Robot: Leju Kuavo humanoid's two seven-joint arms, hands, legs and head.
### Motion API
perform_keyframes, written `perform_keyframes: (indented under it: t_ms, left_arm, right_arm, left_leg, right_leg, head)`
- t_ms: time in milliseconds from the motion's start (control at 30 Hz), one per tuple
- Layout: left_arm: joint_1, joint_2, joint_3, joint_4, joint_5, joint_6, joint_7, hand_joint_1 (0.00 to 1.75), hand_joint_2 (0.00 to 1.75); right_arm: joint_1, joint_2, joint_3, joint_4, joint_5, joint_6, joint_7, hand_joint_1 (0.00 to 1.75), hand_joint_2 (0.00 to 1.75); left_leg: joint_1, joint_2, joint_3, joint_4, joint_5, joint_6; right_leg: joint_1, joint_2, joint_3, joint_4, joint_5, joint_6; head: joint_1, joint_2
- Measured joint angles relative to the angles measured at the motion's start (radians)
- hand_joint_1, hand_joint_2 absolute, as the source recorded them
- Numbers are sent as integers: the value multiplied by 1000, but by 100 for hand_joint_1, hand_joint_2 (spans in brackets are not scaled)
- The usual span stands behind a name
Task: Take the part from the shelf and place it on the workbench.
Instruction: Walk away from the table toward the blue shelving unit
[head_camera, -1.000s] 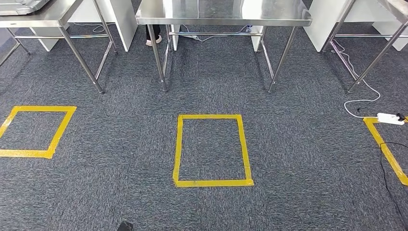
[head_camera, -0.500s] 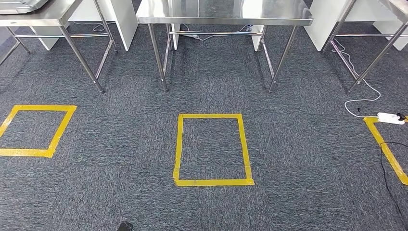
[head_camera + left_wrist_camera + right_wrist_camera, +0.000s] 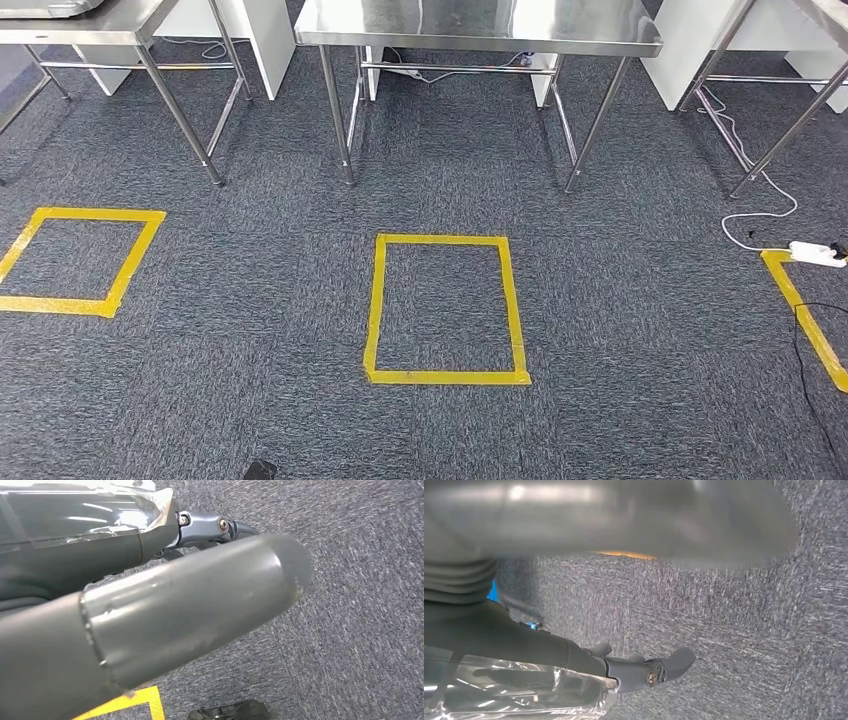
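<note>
Our view has shifted slightly since the earlier frame; the camera moved, not the furniture. Neither the left hand nor right hand grips anything: the film-wrapped dark surface beside the fingers is the robot's own covering. Risk: the cable could snag a foot as the robot walks to the workbench.

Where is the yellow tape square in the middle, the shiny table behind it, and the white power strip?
yellow tape square [image 3: 445,377], head view, near edge of tape.
shiny table [image 3: 480,22], head view, bare steel top.
white power strip [image 3: 815,252], head view, its body.
</note>
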Motion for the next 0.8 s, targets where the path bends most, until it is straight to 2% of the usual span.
perform_keyframes:
  t_ms: [67, 100, 167, 200, 267, 300, 367, 433, 467, 500, 533, 600, 667, 767, 800]
  left_arm:
    - [0, 0, 0, 0, 0, 0, 0, 0, 0]
    - [0, 0, 0, 0, 1, 0, 0, 0, 0]
    - [0, 0, 0, 0, 1, 0, 1, 0, 0]
    - [0, 0, 0, 0, 2, 0, 2, 0, 0]
    - [1, 1, 0, 0, 2, 0, 2, 0, 0]
    - [2, 1, 0, 0, 2, 0, 3, 0, 0]
    - [2, 1, 0, 0, 3, 1, 3, 0, 0]
    - [3, 1, 0, 0, 3, 1, 3, 0, 0]
    - [4, 1, 0, 0, 3, 1, 3, 0, 0]
    - [5, 1, 0, 0, 4, 1, 3, 0, 0]
    - [5, 1, 0, 0, 4, 1, 3, 0, 0]
    - [4, 2, 0, 0, 5, 1, 3, 0, 0]
    - [2, 2, 0, 0, 5, 1, 3, 0, 0]
    - [2, 1, 0, 0, 5, 1, 4, 0, 0]
    - [2, 0, 0, 0, 5, 1, 4, 0, 0]
  right_arm:
    - [0, -2, 2, 0, 1, 1, 0, 0, 0]
    - [-1, -3, 3, 0, 1, 2, 0, 0, 0]
    - [-1, -2, 4, 0, 1, 3, 0, 0, 0]
    - [-1, -2, 4, 0, 2, 3, 0, 0, 0]
    - [-2, -2, 6, 0, 3, 3, 0, 0, 0]
    - [-2, -2, 8, 0, 4, 3, 0, 0, 0]
    - [-2, -2, 10, 0, 5, 3, 0, 0, 0]
    - [-1, -2, 11, 0, 6, 3, 0, 0, 0]
    - [0, -2, 11, 0, 6, 3, 1, 0, 0]
    - [0, -2, 12, 0, 6, 3, 1, 0, 0]
    - [0, -1, 13, 0, 7, 3, 1, 0, 0]
    - [-2, -1, 15, 0, 7, 3, 1, 0, 0]
    - [-3, -1, 19, 0, 7, 3, 1, 0, 0]
    - [-4, -1, 22, 0, 8, 3, 3, 0, 0]
    - [-5, -2, 22, 0, 9, 3, 3, 0, 0]
  left_leg:
    - [2, -11, -1, 4, 1, -8]
    - [2, -16, -3, 8, 0, -14]
    - [-1, -24, -6, 14, -1, -26]
    - [-1, -26, -8, 14, -1, -31]
    - [3, -26, -13, 20, -3, -40]
    - [5, -20, -21, 36, -16, -46]
    - [10, -6, -61, 129, -78, -59]
    - [15, 1, -120, 263, -144, -70]
    - [18, 3, -137, 300, -154, -72]
    - [20, 5, -134, 299, -144, -74]
    - [22, 8, -112, 261, -119, -74]
    - [22, 31, -34, 118, -57, -70]
    - [17, 47, 11, 27, -31, -61]
    - [11, 32, 11, 12, -25, -42]
    - [12, 27, 14, 5, -20, -33]
  right_leg:
    - [-4, 6, 71, -129, 49, 14]
    - [-4, 11, 103, -193, 70, 16]
    - [-1, 17, 129, -252, 88, 5]
    - [2, 15, 130, -254, 91, -2]
    - [-2, 9, 131, -253, 97, -17]
    - [-5, 6, 133, -254, 100, -24]
    - [-7, -3, 130, -255, 104, -34]
    - [-5, -12, 125, -255, 105, -37]
    - [-5, -18, 123, -254, 105, -38]
    - [-5, -23, 123, -254, 105, -39]
    - [-5, -28, 123, -254, 105, -38]
    - [-3, -37, 126, -254, 105, -37]
    - [3, -46, 127, -254, 104, -31]
    - [7, -58, 126, -257, 104, -12]
    - [7, -53, 122, -246, 95, -8]
  head:
    - [0, 0]
    - [1, 0]
    - [1, 0]
    - [1, 0]
    - [0, 0]
    - [-1, 0]
    - [-4, 0]
    - [-6, 0]
    - [-6, 0]
    - [-6, 0]
    - [-6, 0]
    - [-6, 0]
    - [-5, 0]
    - [-4, 0]
    - [-3, 0]
